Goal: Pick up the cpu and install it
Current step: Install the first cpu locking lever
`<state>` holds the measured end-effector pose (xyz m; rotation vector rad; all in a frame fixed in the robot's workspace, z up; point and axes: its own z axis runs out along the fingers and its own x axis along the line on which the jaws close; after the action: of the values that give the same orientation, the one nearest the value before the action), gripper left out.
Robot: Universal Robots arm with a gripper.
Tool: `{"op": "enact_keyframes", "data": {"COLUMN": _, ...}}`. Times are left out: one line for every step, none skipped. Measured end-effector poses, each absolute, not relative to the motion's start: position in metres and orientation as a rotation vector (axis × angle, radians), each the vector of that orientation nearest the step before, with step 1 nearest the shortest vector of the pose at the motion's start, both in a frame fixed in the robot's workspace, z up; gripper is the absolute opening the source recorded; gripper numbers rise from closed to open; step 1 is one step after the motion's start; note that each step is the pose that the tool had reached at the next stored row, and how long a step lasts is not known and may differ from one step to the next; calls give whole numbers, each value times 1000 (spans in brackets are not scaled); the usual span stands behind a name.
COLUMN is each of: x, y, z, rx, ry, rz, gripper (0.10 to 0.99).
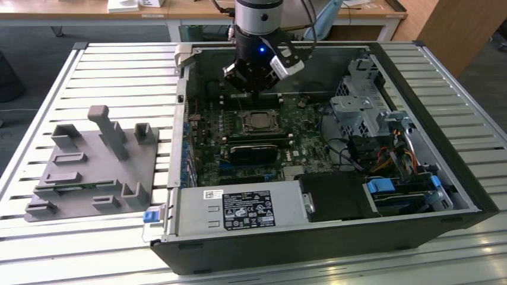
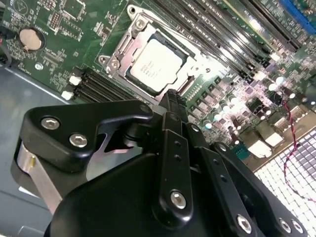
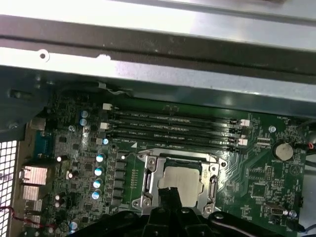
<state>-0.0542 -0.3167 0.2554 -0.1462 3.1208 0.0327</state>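
Note:
The cpu (image 1: 255,122) lies flat inside the square socket (image 1: 243,113) on the green motherboard, its silvery top facing up. Both wrist views show the cpu (image 2: 155,64) (image 3: 190,180) seated within the metal socket frame (image 2: 117,52). My gripper (image 1: 252,90) hangs inside the open computer case, just above and behind the socket. Its black fingers (image 2: 172,106) are pressed together into one narrow tip and hold nothing. In the first wrist view the gripper (image 3: 169,191) overlaps the near edge of the cpu.
A grey tray (image 1: 87,160) with upright posts lies on the slatted table at the exterior view's left, with a green memory stick (image 1: 75,189) in it. Memory slots (image 3: 173,129), a power supply (image 1: 237,211), drive cages (image 1: 360,113) and cables (image 1: 388,157) crowd the case.

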Motion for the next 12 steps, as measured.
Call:
{"op": "enact_keyframes", "data": {"x": -54, "y": -317, "z": 255, "rx": -146, "ry": 3121, "rz": 33, "gripper": 106}}
{"op": "enact_keyframes", "data": {"x": -55, "y": -317, "z": 255, "rx": -146, "ry": 3121, "rz": 33, "gripper": 106}}
{"op": "enact_keyframes", "data": {"x": -55, "y": -317, "z": 255, "rx": -144, "ry": 3121, "rz": 33, "gripper": 106}}
{"op": "enact_keyframes", "data": {"x": -55, "y": -317, "z": 255, "rx": -132, "ry": 3121, "rz": 33, "gripper": 106}}
{"op": "enact_keyframes", "data": {"x": -55, "y": -317, "z": 255, "rx": -110, "ry": 3122, "rz": 33, "gripper": 106}}
{"op": "enact_keyframes", "data": {"x": -55, "y": -317, "z": 254, "rx": -84, "ry": 3123, "rz": 32, "gripper": 106}}
{"op": "enact_keyframes", "data": {"x": -55, "y": -317, "z": 254, "rx": -61, "ry": 3123, "rz": 32, "gripper": 106}}
{"op": "enact_keyframes", "data": {"x": -56, "y": -317, "z": 254, "rx": -48, "ry": 3123, "rz": 32, "gripper": 106}}
{"op": "enact_keyframes", "data": {"x": -57, "y": -317, "z": 254, "rx": -48, "ry": 3123, "rz": 32, "gripper": 106}}
{"op": "enact_keyframes", "data": {"x": -58, "y": -317, "z": 254, "rx": -48, "ry": 3123, "rz": 32, "gripper": 106}}
{"op": "enact_keyframes", "data": {"x": -60, "y": -317, "z": 254, "rx": -48, "ry": 3123, "rz": 32, "gripper": 106}}
{"op": "enact_keyframes", "data": {"x": -63, "y": -317, "z": 254, "rx": -49, "ry": 3123, "rz": 32, "gripper": 106}}
